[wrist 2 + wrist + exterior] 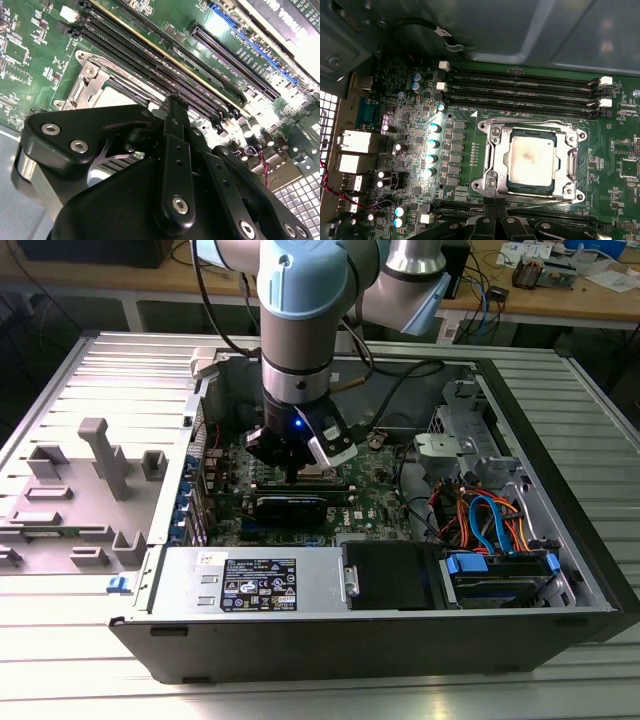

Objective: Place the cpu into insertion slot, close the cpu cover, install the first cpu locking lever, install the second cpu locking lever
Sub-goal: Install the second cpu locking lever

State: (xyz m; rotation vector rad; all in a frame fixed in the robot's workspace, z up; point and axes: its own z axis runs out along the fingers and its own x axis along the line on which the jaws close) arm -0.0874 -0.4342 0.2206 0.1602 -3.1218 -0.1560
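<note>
A grey plastic fixture tray (80, 490) with upright pegs lies well to the exterior view's left of the open computer case (560, 550), both resting on a ribbed metal table (600, 370). Inside the case, the light-blue-jointed robot arm (300, 310) reaches straight down over the green motherboard (230, 455), its black gripper (292, 472) poised just above the board — fingers drawn together into a narrow closed tip, with nothing visibly held between them. In the second wrist view the closed fingers (175, 130) stand at the edge of the insertion slot (95, 85), beside the long black memory slots (150, 60). In the first wrist view the cpu (532, 157) — its dull silver top facing up — sits seated in the insertion slot (492, 137), with the cpu cover (572, 160) lying down flat around it as a metal frame; the gripper (495, 212) tip touches or nearly touches the socket's near rim. To the exterior view's right of the motherboard, orange and blue cables (490, 520) loop above a drive bay (500, 575), and a labelled power supply (255, 585) sits along the case's front edge.
</note>
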